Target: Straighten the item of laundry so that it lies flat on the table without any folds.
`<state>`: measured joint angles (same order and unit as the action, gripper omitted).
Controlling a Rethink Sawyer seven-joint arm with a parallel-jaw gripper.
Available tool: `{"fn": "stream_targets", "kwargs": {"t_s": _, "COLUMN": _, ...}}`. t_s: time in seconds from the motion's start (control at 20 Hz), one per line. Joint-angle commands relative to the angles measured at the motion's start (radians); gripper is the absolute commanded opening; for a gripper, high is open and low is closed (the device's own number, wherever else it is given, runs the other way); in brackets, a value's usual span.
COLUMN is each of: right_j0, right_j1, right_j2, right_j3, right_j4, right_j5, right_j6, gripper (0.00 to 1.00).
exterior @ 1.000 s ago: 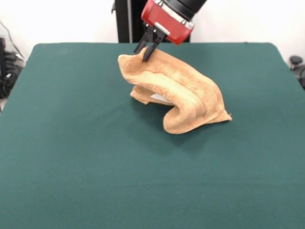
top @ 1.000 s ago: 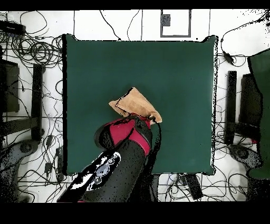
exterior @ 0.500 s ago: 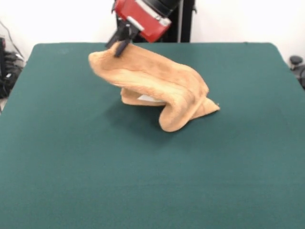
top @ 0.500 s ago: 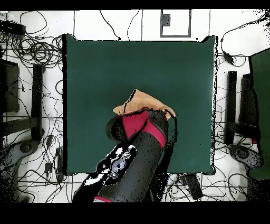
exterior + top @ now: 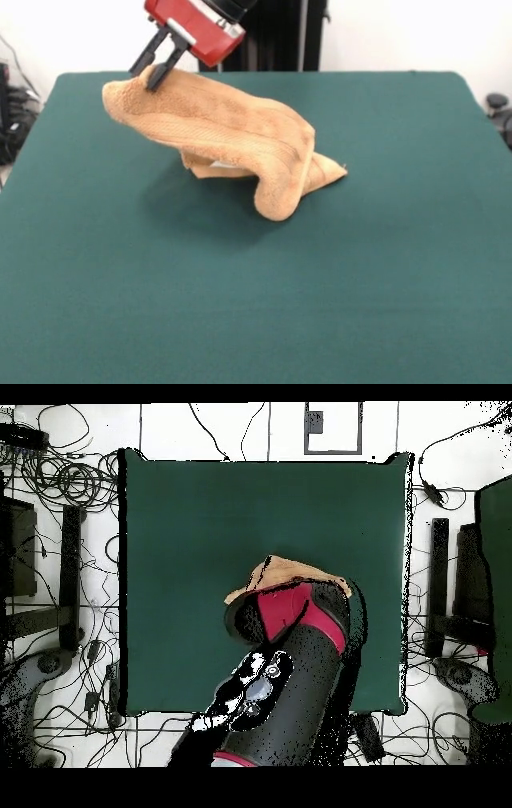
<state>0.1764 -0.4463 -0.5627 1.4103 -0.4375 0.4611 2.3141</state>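
Front view showed my gripper clamped on one towel corner, lifted off the table, rest draped in folds w/ far end touching near mid-table, so flattening was mostly undone.

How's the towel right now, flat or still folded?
Folded. The gripper holds one corner of the towel raised; the rest drapes doubled down onto the table.
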Motion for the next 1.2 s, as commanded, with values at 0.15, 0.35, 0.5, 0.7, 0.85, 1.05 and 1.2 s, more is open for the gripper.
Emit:
{"fn": "stream_targets", "kwargs": {"t_s": 0.15, "right_j0": 0.005, "right_j1": 0.019, "right_j2": 0.189, "right_j3": -0.031, "right_j4": -0.041, "right_j5": 0.120, "right_j6": -0.163, "gripper": 0.00}}
{"fn": "stream_targets", "kwargs": {"t_s": 0.35, "right_j0": 0.005, "right_j1": 0.015, "right_j2": 0.193, "right_j3": -0.031, "right_j4": -0.050, "right_j5": 0.127, "right_j6": -0.157, "gripper": 0.00}}
{"fn": "stream_targets", "kwargs": {"t_s": 0.5, "right_j0": 0.027, "right_j1": 0.025, "right_j2": 0.168, "right_j3": -0.046, "right_j4": -0.052, "right_j5": 0.174, "right_j6": -0.132, "gripper": 0.00}}
{"fn": "stream_targets", "kwargs": {"t_s": 0.7, "right_j0": 0.089, "right_j1": 0.051, "right_j2": 0.103, "right_j3": -0.106, "right_j4": -0.048, "right_j5": 0.359, "right_j6": -0.123, "gripper": 0.00}}
{"fn": "stream_targets", "kwargs": {"t_s": 0.85, "right_j0": 0.091, "right_j1": 0.050, "right_j2": 0.102, "right_j3": -0.137, "right_j4": -0.052, "right_j5": 0.433, "right_j6": -0.154, "gripper": 0.00}}
{"fn": "stream_targets", "kwargs": {"t_s": 1.05, "right_j0": 0.064, "right_j1": 0.037, "right_j2": 0.134, "right_j3": -0.153, "right_j4": -0.072, "right_j5": 0.441, "right_j6": -0.194, "gripper": 0.00}}
{"fn": "stream_targets", "kwargs": {"t_s": 1.2, "right_j0": 0.054, "right_j1": 0.031, "right_j2": 0.149, "right_j3": -0.153, "right_j4": -0.084, "right_j5": 0.440, "right_j6": -0.197, "gripper": 0.00}}
